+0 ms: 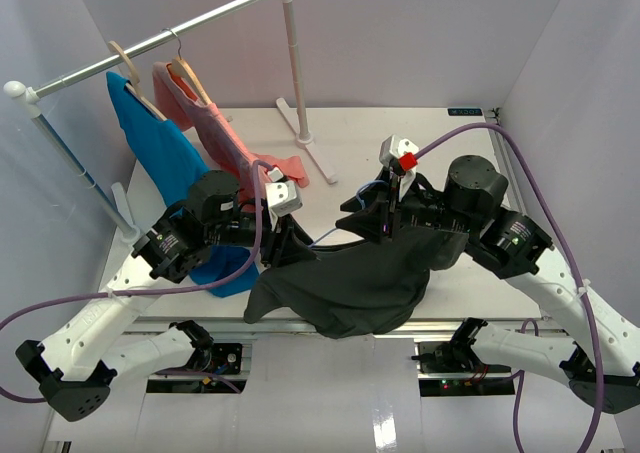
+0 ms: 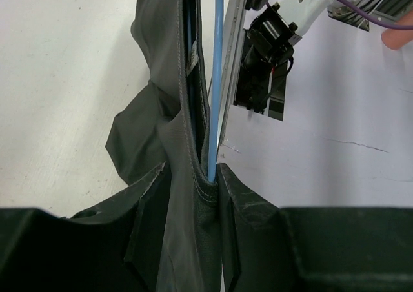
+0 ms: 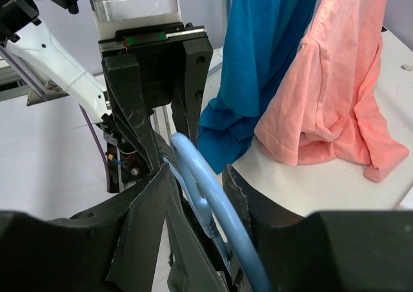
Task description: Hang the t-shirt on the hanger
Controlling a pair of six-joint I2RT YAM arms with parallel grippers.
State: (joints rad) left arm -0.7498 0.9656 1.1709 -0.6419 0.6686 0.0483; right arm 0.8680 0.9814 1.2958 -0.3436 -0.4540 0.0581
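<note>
Two pinches on: left gripper (image 2: 190, 174) clamps t-shirt (image 1: 350, 283) and hanger (image 2: 215, 79) wire, right gripper (image 3: 197, 177) clamps hanger's curved top. Mid-threading; next likely spread cloth over hanger shoulders.

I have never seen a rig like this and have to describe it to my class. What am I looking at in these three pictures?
These are two robot arms bolted at the near edge of a white table. The wide picture looks down from above and behind them. The other two come from cameras on the wrists, each looking along that arm's own grip.

A dark grey t-shirt droops between the arms, over the near table edge. The left end effector is closed on its cloth, with the thin light-blue wire hanger running through the same grip. The right end effector appears to clamp the hanger's curved end.

Behind, a blue garment and a pink garment hang from a rail.
</note>
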